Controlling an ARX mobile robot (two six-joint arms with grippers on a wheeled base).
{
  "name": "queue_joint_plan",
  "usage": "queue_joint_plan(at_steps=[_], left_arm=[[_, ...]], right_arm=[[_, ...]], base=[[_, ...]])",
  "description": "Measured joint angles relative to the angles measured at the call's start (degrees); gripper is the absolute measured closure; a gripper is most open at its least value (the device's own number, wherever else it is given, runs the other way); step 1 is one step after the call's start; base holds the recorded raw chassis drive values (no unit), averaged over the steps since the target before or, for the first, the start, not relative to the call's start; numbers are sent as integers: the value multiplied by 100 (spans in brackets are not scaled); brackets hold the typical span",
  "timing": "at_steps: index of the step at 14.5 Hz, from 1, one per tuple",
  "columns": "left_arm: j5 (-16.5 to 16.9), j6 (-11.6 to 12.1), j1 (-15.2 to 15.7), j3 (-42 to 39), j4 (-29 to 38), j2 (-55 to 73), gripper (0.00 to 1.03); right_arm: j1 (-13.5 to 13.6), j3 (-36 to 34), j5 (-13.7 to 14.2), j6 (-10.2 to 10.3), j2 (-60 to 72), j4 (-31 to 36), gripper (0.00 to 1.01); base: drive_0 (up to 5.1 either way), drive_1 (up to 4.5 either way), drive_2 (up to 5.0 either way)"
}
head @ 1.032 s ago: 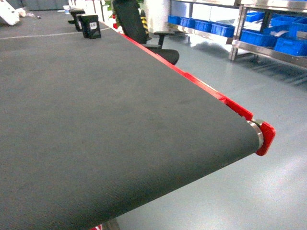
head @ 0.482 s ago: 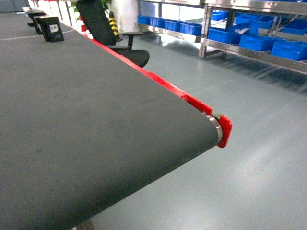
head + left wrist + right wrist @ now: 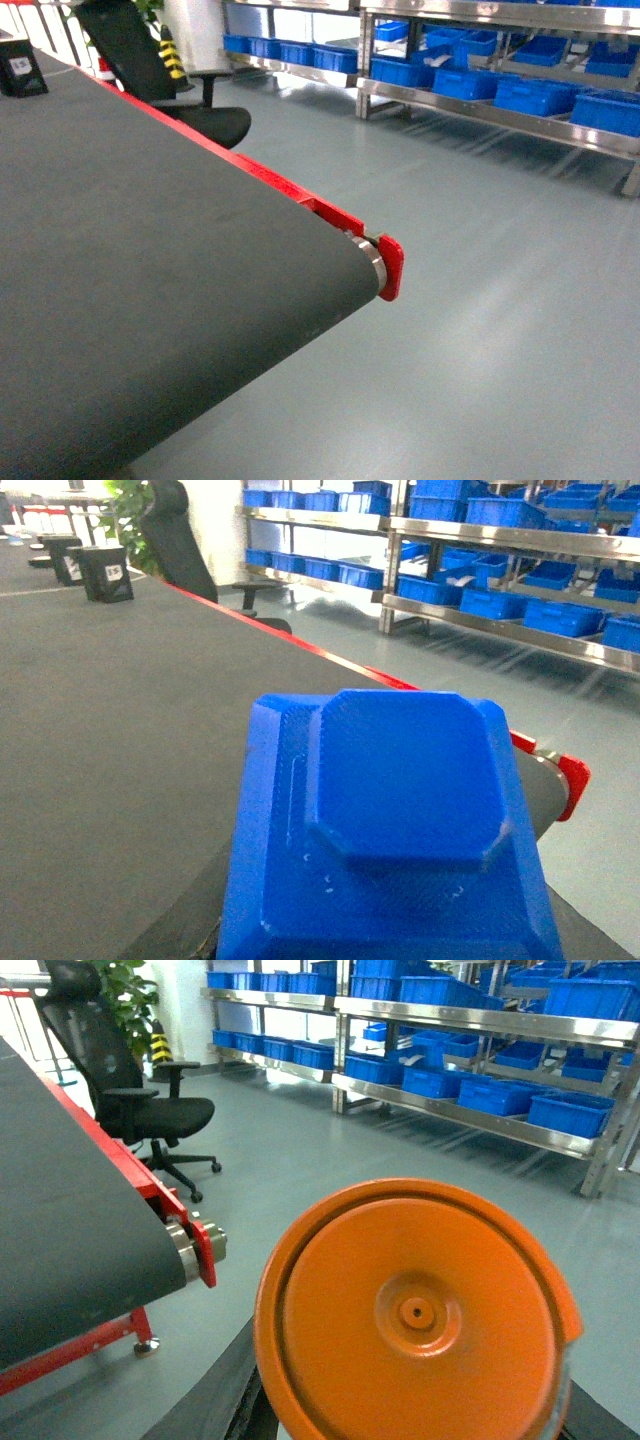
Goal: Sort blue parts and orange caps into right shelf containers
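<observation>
A blue part (image 3: 400, 820), a square block with a raised octagonal top, fills the lower left wrist view. My left gripper (image 3: 390, 935) is shut on it, and dark fingers show beside its lower left and right edges. A round orange cap (image 3: 415, 1315) fills the lower right wrist view, held over the floor by my shut right gripper (image 3: 410, 1405), whose dark fingers (image 3: 215, 1390) flank it. Blue shelf containers (image 3: 530, 95) sit on steel racks (image 3: 480, 110) at the far right of the head view. Neither gripper shows in the head view.
A dark conveyor belt (image 3: 130, 260) with a red side rail and red end cap (image 3: 390, 268) takes up the left. A black office chair (image 3: 130, 1090) stands beyond the belt. Grey floor (image 3: 500, 300) lies between the belt and the racks.
The head view has swung right: the belt's red end slid left in the picture and more of the racks with blue containers came into view.
</observation>
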Motion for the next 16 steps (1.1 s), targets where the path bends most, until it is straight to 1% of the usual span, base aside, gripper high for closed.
queue_joint_plan(at_steps=[16], left_arm=[[2,0,0,0,0,0,60]], right_arm=[[0,0,0,0,0,0,57]], base=[[-156,-156,-156]])
